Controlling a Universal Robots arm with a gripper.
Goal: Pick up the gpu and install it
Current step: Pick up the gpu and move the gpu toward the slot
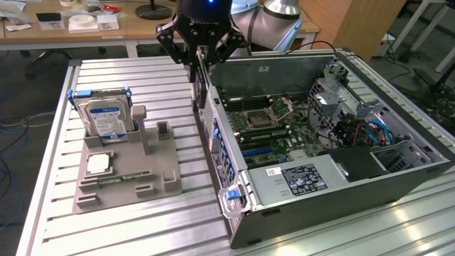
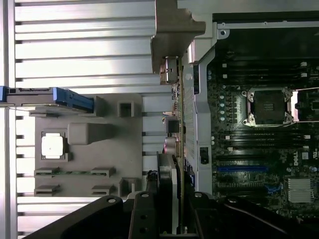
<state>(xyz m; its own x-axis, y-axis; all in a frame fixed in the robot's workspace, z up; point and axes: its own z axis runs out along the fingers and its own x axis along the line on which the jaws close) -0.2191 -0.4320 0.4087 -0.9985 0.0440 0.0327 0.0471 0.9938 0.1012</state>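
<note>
The pincer (image 2: 172,219), nearest to the lens, is closed narrowly on the graphics card (image 2: 167,189), which hangs edge-on straight below it. Under everything lies the table (image 1: 128,229). Below the pincer, the open computer case (image 1: 341,197) stands on one side and the grey holder (image 1: 163,176) with a hard drive (image 1: 106,117) on the other. The card is just outside the case's rear wall. I judge the card must hang vertical, parallel with the blue slot (image 2: 234,169), and clear of that wall.
</note>
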